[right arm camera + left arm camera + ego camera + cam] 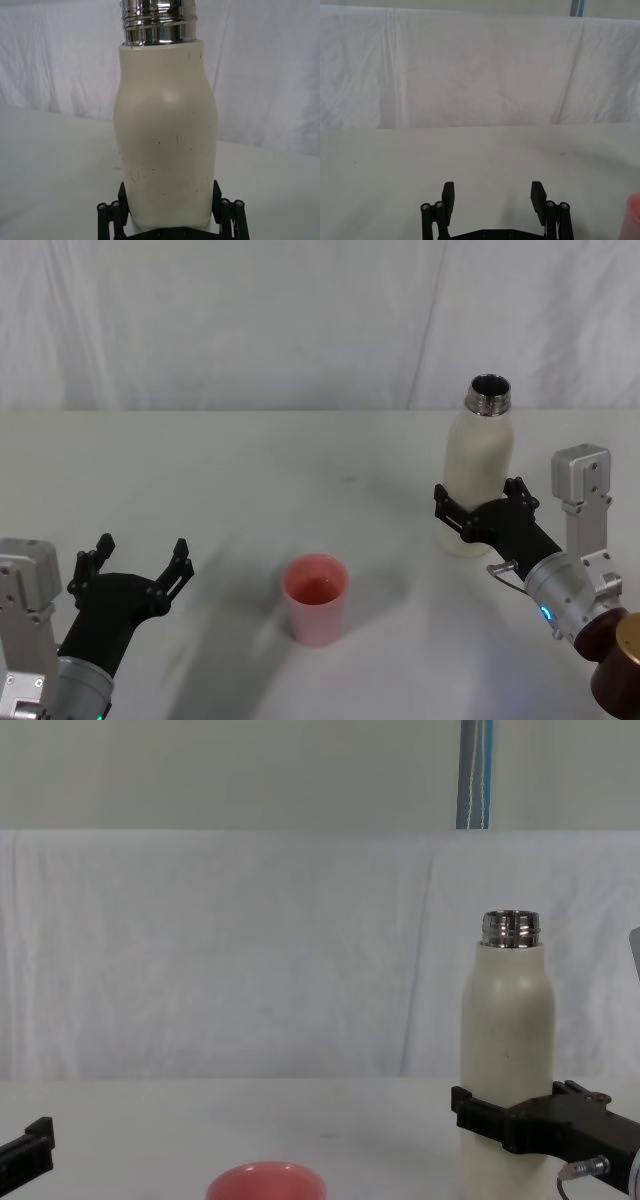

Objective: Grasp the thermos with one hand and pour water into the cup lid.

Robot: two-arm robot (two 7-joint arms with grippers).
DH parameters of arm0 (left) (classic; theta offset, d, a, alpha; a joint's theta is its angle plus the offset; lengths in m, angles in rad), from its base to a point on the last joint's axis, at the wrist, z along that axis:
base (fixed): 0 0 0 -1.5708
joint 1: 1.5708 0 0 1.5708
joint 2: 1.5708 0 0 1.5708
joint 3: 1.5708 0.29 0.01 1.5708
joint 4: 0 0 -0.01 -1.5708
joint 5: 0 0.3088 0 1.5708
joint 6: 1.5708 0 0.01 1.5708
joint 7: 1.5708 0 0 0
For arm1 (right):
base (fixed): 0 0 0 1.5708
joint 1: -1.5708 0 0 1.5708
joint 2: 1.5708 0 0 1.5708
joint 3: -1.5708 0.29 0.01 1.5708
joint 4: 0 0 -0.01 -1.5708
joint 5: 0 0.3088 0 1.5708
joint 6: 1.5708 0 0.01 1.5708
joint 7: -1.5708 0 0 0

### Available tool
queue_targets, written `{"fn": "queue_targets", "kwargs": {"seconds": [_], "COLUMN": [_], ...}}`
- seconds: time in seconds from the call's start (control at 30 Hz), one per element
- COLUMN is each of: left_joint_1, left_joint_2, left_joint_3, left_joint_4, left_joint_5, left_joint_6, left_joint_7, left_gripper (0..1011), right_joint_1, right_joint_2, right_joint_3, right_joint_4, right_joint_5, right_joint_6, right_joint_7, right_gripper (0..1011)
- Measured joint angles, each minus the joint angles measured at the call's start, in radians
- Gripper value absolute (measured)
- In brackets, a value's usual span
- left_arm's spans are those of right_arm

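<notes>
While one thermos is standing upright at two o'clock of one cup lid, the right gripper is clasping its lower body; the left gripper is idling spread wide, holding nothing, at nine o'clock.

Cream thermos upright, uncapped, far right; pink cup lid upright, centre, well apart.

No text reads anywhere (bottle included).

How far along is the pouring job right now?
Done: the right gripper has its jaws around the lower body of the thermos, which stands upright on the table. In hand: securing that grasp. Left: lifting, and tilting over the cup lid. The left gripper waits open.
</notes>
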Motion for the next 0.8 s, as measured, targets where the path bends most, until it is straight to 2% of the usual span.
{"fn": "queue_targets", "kwargs": {"seconds": [0.67,0.8], "left_joint_1": [0.0,0.0], "left_joint_2": [0.0,0.0], "left_joint_3": [0.0,0.0], "left_joint_4": [0.0,0.0], "left_joint_5": [0.0,0.0], "left_joint_6": [0.0,0.0], "left_joint_7": [0.0,0.0], "left_gripper": [1001,1001], "right_joint_1": [-0.001,-0.001], "right_joint_2": [0.001,0.001], "right_joint_3": [0.001,0.001], "right_joint_4": [-0.001,-0.002], "right_joint_5": [-0.001,-0.001], "right_joint_6": [0.007,0.006], "right_joint_7": [-0.001,-0.002], "right_gripper": [951,993]}}
